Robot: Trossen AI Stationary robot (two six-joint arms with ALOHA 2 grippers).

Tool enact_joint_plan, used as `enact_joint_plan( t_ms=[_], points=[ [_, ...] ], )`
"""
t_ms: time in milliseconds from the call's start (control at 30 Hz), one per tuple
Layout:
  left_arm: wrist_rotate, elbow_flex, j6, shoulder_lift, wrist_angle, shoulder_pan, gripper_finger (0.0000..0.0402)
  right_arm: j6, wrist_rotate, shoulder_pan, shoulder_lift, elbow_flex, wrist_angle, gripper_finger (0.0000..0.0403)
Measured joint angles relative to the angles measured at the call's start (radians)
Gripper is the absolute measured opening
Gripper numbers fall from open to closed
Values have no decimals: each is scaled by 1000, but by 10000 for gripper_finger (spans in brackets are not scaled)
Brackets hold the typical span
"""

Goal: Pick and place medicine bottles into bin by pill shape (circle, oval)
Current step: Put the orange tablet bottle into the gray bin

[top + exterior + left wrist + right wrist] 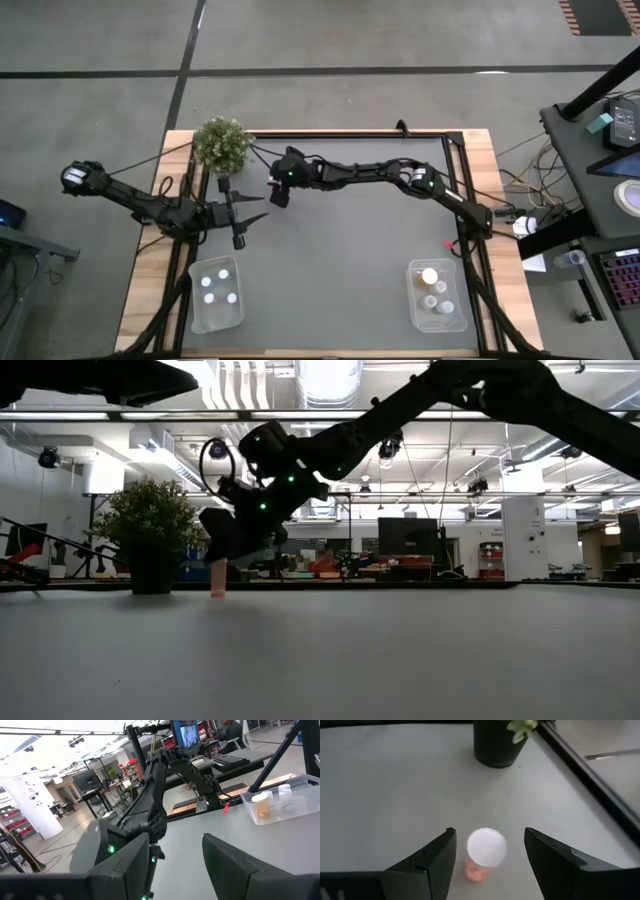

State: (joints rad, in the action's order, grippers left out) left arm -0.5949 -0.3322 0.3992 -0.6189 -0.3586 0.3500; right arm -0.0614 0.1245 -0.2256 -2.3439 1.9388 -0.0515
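Right gripper point(490, 857), fingers apart, poised over a pink white-capped bottle point(485, 852) standing beside the potted plant point(221, 143), apparently not touching it; left gripper point(243, 215) waits nearby, fingers apart, holding nothing.

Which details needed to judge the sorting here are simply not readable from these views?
- Pill shapes: bottles in the left bin and right bin are too small in the high view.
- Pink bottle: the cap hides its contents in the right wrist view; the right claw partly covers it in the low view.
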Motion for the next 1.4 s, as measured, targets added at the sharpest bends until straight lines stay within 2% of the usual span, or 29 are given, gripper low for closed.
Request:
enact_joint_plan(
  t_ms=[233,567,700,933,1133,1400],
  points=[
    [0,0,0,0,0,0,166,17,-1,0,-41,55,-41,215],
    [0,0,0,0,-16,0,166,17,-1,0,-42,52,-48,120],
    [0,-1,0,0,-26,0,166,17,-1,2,-42,52,-49,96],
    [0,-1,0,-2,-26,0,166,16,-1,16,-33,51,-73,105],
    [0,-1,0,-3,-26,0,166,16,2,60,28,50,-225,104],
    [0,-1,0,-6,-26,0,166,47,7,177,126,15,-410,104]
  ],
)
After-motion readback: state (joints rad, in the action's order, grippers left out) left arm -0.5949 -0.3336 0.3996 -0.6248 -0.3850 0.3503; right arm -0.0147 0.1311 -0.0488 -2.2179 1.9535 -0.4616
